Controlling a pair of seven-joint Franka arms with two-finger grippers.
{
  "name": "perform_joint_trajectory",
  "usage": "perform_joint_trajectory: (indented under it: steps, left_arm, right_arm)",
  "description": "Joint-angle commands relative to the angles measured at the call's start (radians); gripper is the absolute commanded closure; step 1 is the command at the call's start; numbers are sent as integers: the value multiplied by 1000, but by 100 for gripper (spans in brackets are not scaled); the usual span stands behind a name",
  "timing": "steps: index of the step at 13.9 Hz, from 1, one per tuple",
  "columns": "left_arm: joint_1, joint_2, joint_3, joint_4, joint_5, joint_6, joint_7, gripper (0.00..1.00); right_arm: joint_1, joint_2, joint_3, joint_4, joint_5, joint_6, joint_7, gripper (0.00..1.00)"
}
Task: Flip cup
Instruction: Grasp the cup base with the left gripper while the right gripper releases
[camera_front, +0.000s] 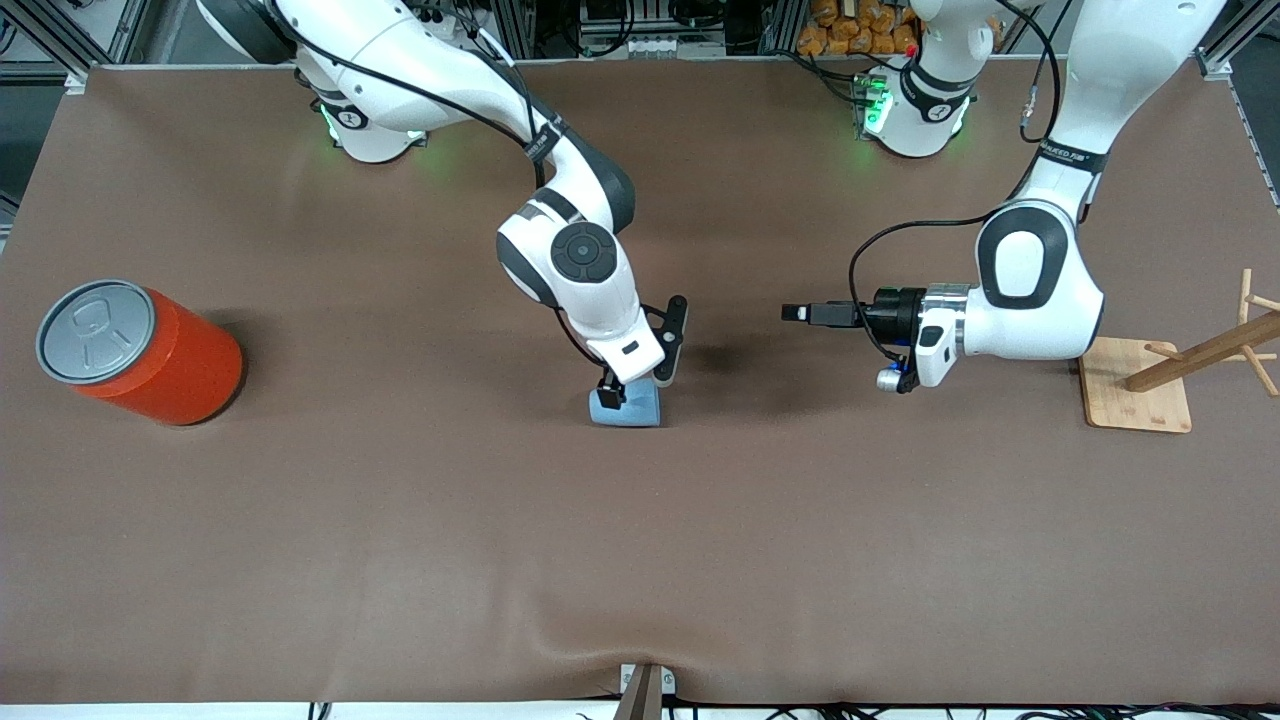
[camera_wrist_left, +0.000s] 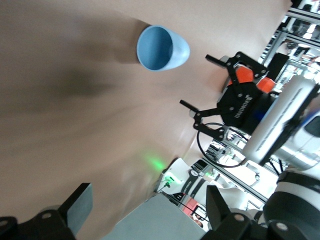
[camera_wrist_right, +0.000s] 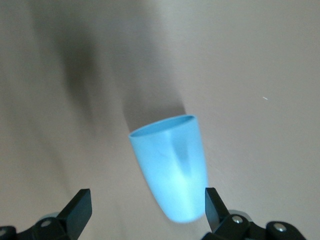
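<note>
The right gripper hangs above the cup and off to one side, its fingers spread wide and not touching it. The cup lies on its side on the table near the middle, its open mouth turned toward the left arm's end. The left gripper waits above the table between the cup and the wooden rack, pointing level toward the cup, fingers apart and empty.

The main risk, as I judge it, is the cup rolling or skidding away as the fingers close. It is a smooth, matte, light-blue tapered shape, wider at the rim, so pads closing on the slanted wall could squeeze it out toward the narrow base. A grip too near that base might also let the cup swing when it is raised and turned.

The table is covered in a soft brown cloth with slight wrinkles, which may drag on the rim. An orange can with a grey lid stands well apart at the right arm's end.
</note>
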Motion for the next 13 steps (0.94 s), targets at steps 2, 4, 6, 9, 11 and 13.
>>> perform_joint_trajectory:
  steps: [2, 4, 6, 9, 11, 13]
  left_arm:
    - [-6, 70, -7, -15, -122, 54, 157, 0]
    - [-52, 110, -7, -1, -231, 92, 225, 0]
    - [-120, 129, -7, 22, -311, 175, 234, 0]
    - [-181, 210, -7, 116, -339, 242, 237, 0]
    - [-227, 264, -3, 190, -333, 290, 282, 0]
    - [-250, 325, 0, 264, -322, 321, 296, 0]
  right_arm:
    - [-55, -16, 6, 75, 19, -105, 123, 0]
    - [-104, -16, 14, 108, 22, -113, 222, 0]
    - [-122, -16, 9, 123, 22, -112, 227, 0]
    - [-178, -16, 3, 112, 16, -130, 230, 0]
    - [-239, -9, -2, 105, 18, -170, 227, 0]
    - [-242, -6, -9, 94, 7, -172, 249, 0]
